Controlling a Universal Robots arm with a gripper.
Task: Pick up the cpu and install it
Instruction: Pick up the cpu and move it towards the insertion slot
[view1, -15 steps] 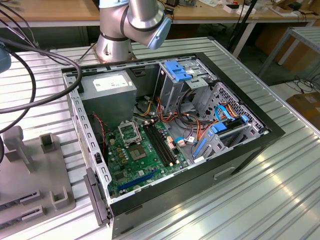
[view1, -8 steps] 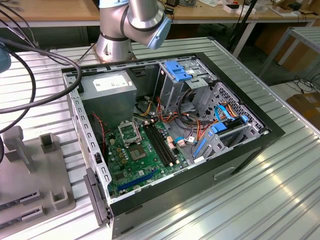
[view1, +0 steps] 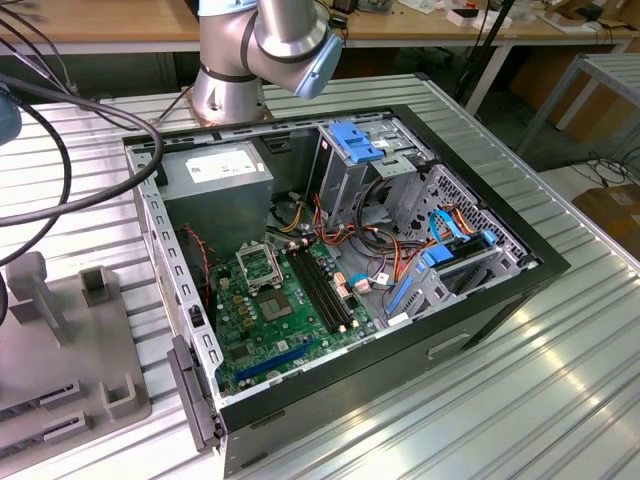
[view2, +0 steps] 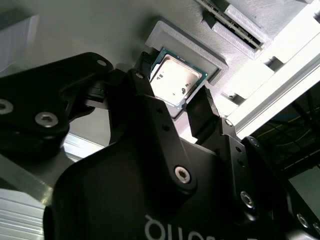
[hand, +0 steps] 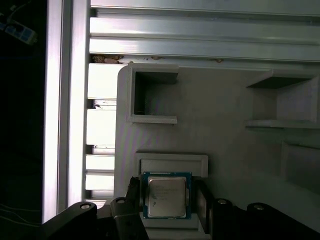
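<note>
The cpu (hand: 166, 196) is a small square chip with a silver-grey metal top. It lies flat in a shallow recess of a light grey holder (hand: 172, 162). My gripper (hand: 167, 201) straddles it, with one black finger (hand: 133, 192) close beside one edge and the other finger (hand: 202, 200) beside the opposite edge. A thin gap shows on each side, so the gripper is open. In the second wrist view the cpu (view2: 176, 80) again sits between the fingertips of the gripper (view2: 172, 87). The motherboard's socket (view1: 258, 268) lies inside the computer case (view1: 400, 370).
The grey fixture plate (view1: 60, 340) with raised pockets stands at the exterior view's left, beside the case. Aluminium table slats (view1: 520, 400) surround both. Black cables (view1: 60, 130) loop over the table at the left. The arm's base (view1: 235, 85) stands behind the case.
</note>
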